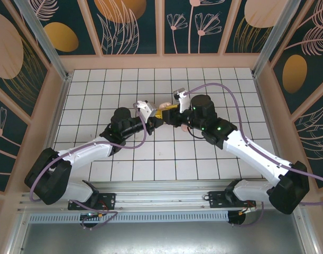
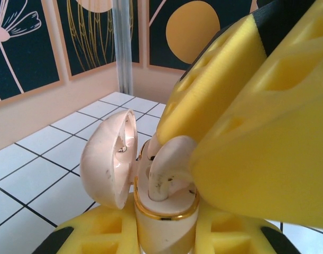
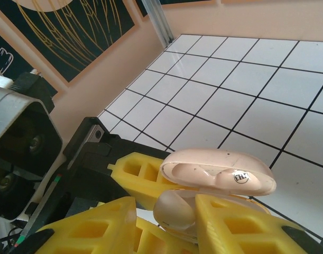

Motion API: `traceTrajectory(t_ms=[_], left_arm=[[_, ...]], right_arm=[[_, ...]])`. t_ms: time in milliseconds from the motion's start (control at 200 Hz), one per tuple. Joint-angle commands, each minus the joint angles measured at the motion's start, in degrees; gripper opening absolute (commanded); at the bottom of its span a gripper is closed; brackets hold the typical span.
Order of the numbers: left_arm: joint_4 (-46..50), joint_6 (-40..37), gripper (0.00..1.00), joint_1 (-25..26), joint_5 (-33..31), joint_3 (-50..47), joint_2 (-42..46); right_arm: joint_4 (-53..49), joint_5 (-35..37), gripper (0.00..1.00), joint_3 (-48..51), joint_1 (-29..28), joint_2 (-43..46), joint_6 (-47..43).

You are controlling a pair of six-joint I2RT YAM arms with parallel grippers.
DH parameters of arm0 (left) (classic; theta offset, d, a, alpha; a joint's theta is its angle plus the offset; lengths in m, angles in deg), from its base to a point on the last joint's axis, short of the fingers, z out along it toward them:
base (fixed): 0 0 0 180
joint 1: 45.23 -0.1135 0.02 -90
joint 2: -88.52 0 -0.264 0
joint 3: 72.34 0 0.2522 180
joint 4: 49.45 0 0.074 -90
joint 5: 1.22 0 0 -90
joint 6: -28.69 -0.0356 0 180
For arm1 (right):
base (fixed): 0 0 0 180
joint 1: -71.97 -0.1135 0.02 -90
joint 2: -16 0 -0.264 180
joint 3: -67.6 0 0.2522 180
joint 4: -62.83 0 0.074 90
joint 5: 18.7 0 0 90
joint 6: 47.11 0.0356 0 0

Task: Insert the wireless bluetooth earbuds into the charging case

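Left wrist view: left jaws, at lower centre, clamp the base of the charging case (image 2: pixel 162 227), upright, its lid swung open to the left. One earbud (image 2: pixel 169 166) stands in the gold-rimmed well. Right wrist view: right jaws, narrowly parted at the bottom edge, flank that earbud; whether they press it cannot be told. Top external view: case at mid-frame over the white tiled desk (image 1: pixel 203 159).
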Motion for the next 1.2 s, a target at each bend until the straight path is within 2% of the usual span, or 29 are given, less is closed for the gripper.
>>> traceTrajectory(t_ms=[0, 315, 726, 1196], left_arm=[[-10.1, -0.4, 0.15, 0.9, 5.6, 3.7, 2.6], [-9.6, -0.3, 0.16, 0.9, 5.1, 3.2, 2.8], [-9.1, -0.4, 0.16, 0.9, 5.0, 3.2, 2.3], [-8.0, -0.8, 0.15, 0.8, 4.6, 3.5, 2.3]], right_arm=[[-4.6, 3.9, 0.37, -0.1, 2.4, -0.3, 1.4], [0.0, 1.0, 0.42, 0.9, 4.1, 2.9, 4.2], [3.8, -2.5, 0.43, 1.7, 5.5, 4.3, 6.6], [4.4, -3.0, 0.42, 1.4, 6.4, 7.8, 7.6]])
